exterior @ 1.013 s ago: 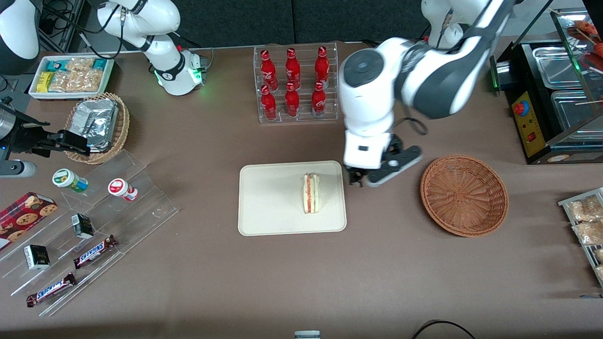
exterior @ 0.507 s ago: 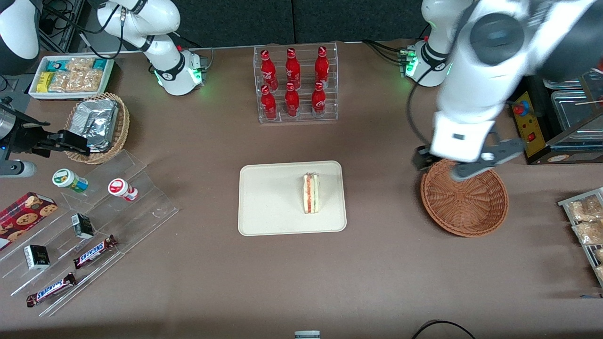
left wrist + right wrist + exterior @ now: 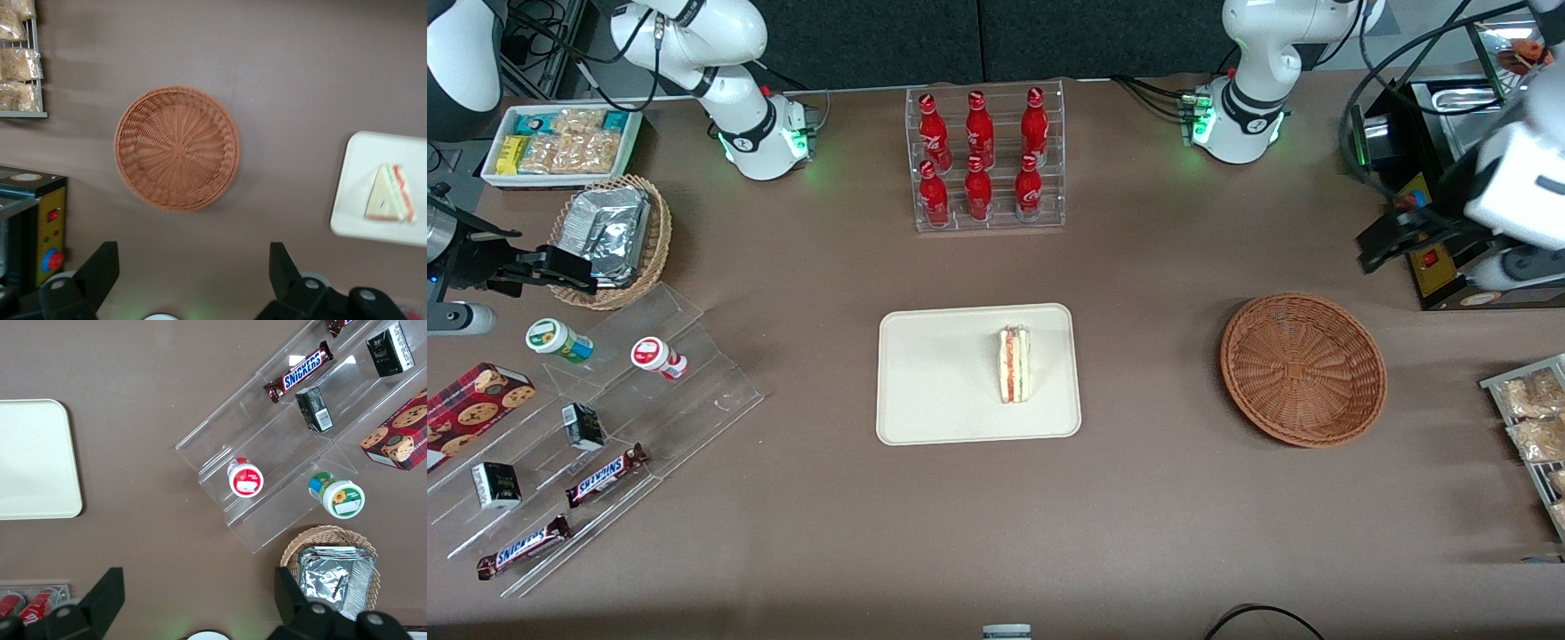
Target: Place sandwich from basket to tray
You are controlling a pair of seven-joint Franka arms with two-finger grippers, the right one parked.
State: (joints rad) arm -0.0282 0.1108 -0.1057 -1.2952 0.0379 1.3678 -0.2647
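The sandwich (image 3: 1014, 364) (image 3: 389, 195) lies on its side on the cream tray (image 3: 934, 382) (image 3: 357, 207), on the half of the tray nearer the basket, with its red-orange and green filling showing. The reddish-brown woven basket (image 3: 1303, 369) (image 3: 177, 148) sits empty on the table toward the working arm's end. My left gripper (image 3: 1440, 258) (image 3: 193, 260) hangs high above the table at the working arm's end, by the black warmer, farther from the front camera than the basket. Its fingers are spread wide and open, with nothing between them.
A clear rack of red bottles (image 3: 983, 160) stands farther from the camera than the tray. A black food warmer (image 3: 1432, 240) and a rack of snack bags (image 3: 1529, 418) flank the basket. A tan basket with foil packs (image 3: 609, 236) and an acrylic display stand (image 3: 605, 427) sit toward the parked arm's end.
My left gripper has swung from beside the tray, across the basket, out to the working arm's end and risen. The sandwich stays still on the tray.
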